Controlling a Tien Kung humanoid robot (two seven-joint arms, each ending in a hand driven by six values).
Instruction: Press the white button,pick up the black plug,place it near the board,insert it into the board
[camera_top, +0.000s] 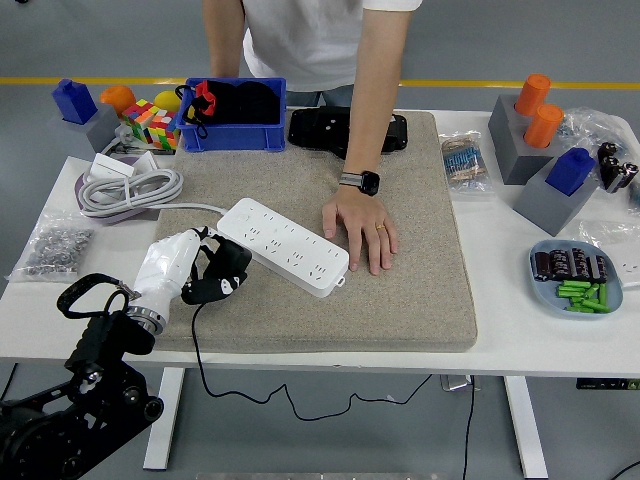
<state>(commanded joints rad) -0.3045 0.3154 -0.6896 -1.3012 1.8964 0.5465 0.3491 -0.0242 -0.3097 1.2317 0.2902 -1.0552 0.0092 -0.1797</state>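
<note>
Left hand (185, 268) has its fingers wrapped around the black plug (218, 275), holding it just off the near-left end of the power strip (283, 245), probably so the prongs can line up with a socket. A person's hand (362, 230) lies flat right beside the strip, likely steadying it. It all sits on a tan felt mat (400, 290) over a white table (500, 330), grey floor behind.

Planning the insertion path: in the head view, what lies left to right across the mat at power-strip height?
left hand gripping the black plug → white power strip → person's hand flat on the mat
</note>
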